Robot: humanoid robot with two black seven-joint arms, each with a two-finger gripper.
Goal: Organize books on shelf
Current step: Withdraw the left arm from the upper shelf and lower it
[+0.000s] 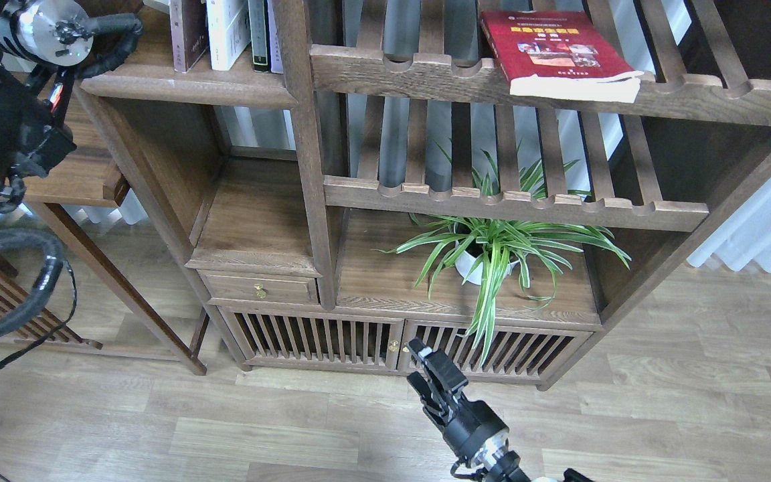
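Note:
A red book (553, 50) with a yellow title band lies flat on the slatted top rack at the upper right, its worn page edge facing me. A dark maroon book (188, 30) stands upright on the plank shelf (191, 84) at the upper left, against white and dark-spined books. My left arm climbs the left edge to a silver joint beside that shelf, and its gripper is cut off by the top of the frame. Low in the middle, my right gripper (417, 365) hangs over the floor in front of the cabinet doors, open and empty.
Upright white books (228, 27) and dark-spined books (262, 33) fill the plank shelf up to the post (302, 134). A potted spider plant (492, 251) sits in the lower right compartment. A drawer (262, 289) and slatted doors lie below. A side table (84, 181) stands at the left.

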